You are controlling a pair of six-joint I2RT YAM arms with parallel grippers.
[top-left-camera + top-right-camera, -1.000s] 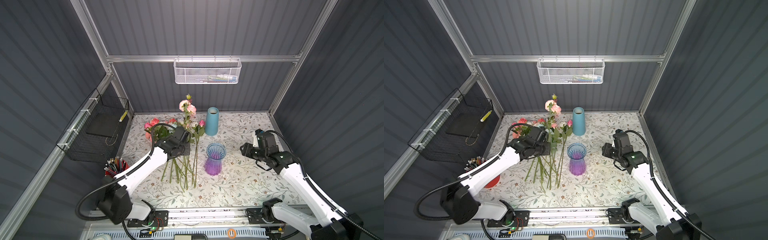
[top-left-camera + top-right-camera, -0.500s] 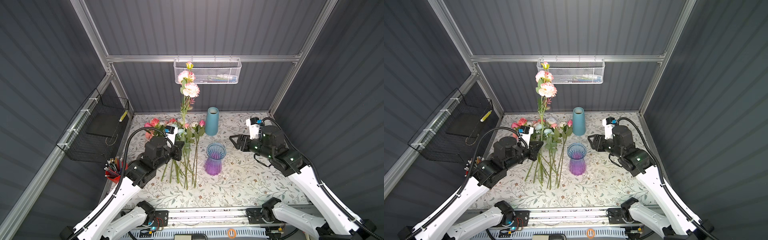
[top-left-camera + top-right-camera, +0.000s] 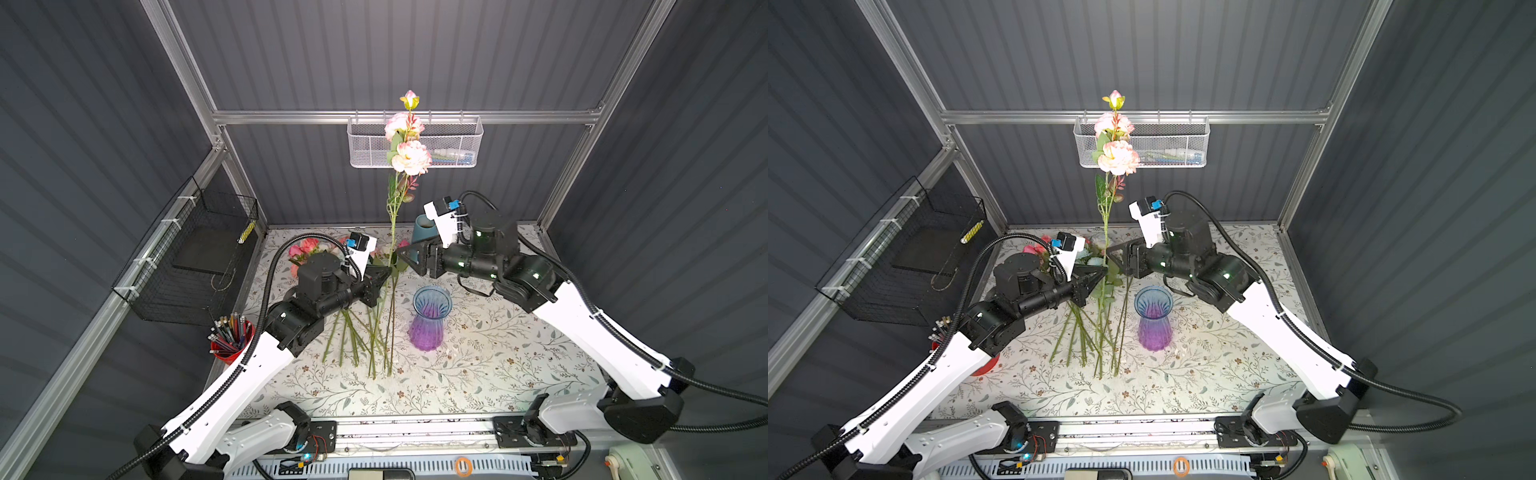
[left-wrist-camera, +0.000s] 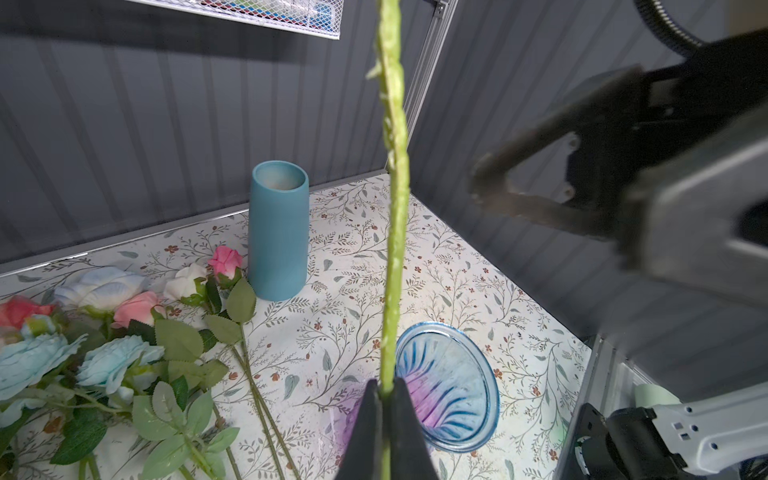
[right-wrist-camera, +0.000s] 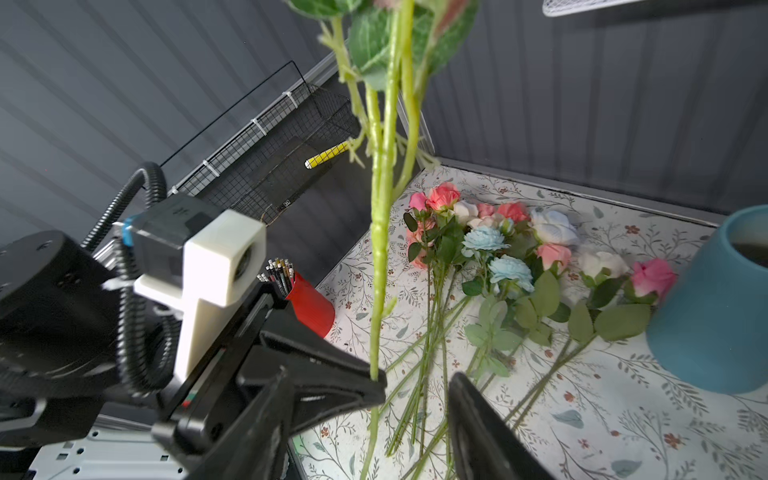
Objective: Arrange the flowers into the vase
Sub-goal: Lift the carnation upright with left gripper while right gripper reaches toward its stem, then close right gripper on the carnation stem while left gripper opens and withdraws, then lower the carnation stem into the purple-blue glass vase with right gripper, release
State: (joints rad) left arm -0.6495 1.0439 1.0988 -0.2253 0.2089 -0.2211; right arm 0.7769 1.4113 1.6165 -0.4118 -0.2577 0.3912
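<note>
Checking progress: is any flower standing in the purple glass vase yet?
No, the purple glass vase is empty in the left wrist view.

left tool — clamped on flower stem | stem upright | glass vase just beside tool tips

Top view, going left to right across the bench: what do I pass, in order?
First the black wire basket → red pencil cup → left tool, shut on the tall flower → purple glass vase. The loose flowers, blue vase and right tool overlap these, so they are left out.
</note>
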